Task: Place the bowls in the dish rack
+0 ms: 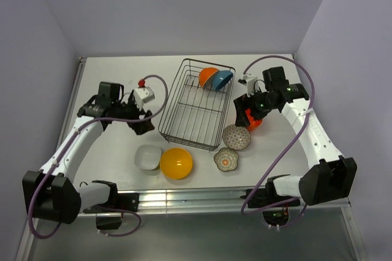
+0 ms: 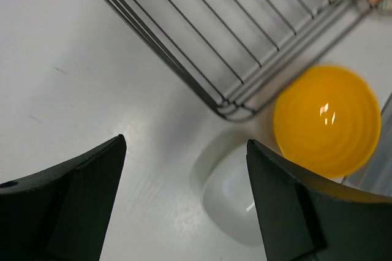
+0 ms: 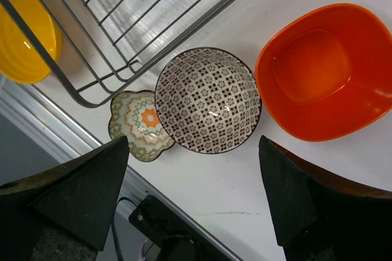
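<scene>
Reach favours the right gripper [image 3: 193, 141], spread wide and empty, poised over the grey-brown patterned bowl [image 3: 208, 100] by the rack.

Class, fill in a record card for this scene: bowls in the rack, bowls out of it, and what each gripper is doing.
in dish rack: orange bowl, blue bowl, both at the far end
on table: white bowl, yellow bowl, floral bowl, patterned bowl, red-orange bowl
left gripper: open, empty, above the white bowl
right gripper: open, empty, above the patterned bowl
</scene>
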Robot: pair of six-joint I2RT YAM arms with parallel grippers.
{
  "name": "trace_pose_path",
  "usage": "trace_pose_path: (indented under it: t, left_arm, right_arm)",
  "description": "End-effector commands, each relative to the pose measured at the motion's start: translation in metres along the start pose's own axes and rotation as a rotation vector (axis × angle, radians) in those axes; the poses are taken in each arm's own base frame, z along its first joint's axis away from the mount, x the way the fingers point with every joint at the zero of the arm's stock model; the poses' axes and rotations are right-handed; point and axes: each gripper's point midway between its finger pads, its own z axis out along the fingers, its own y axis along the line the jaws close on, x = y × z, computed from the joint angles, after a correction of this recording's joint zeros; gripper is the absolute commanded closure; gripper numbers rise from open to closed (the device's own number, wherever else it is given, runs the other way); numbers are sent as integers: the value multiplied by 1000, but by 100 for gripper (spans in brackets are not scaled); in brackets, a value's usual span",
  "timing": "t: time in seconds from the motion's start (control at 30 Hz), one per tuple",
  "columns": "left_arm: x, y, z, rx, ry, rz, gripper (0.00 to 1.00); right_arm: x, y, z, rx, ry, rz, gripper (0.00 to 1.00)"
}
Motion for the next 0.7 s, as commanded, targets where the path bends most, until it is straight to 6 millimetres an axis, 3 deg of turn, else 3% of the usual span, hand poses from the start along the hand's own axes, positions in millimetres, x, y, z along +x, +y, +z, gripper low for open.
trace_pose_path:
  t: [0.0,0.07,0.23,0.5,0.67]
  left_arm:
    - [52,-27,-10,94,116,164,16]
    - [72,-33,-11,92,139,170,17]
    - [96,-20,-9,30,205,210,19]
    - [126,9,-11,9,300,175,20]
    - [136,12,-6,36,326,147,21]
  right_arm:
    - [-15,-5,-6,48,-77,-48,7]
    - [-16,-5,-7,52,-80,-42,8]
    - [-18,-3,-9,47,-90,-38,8]
    - [-24,-4,-11,57,-108,-36,9]
    - [-32,-5,-11,57,-124,-17,9]
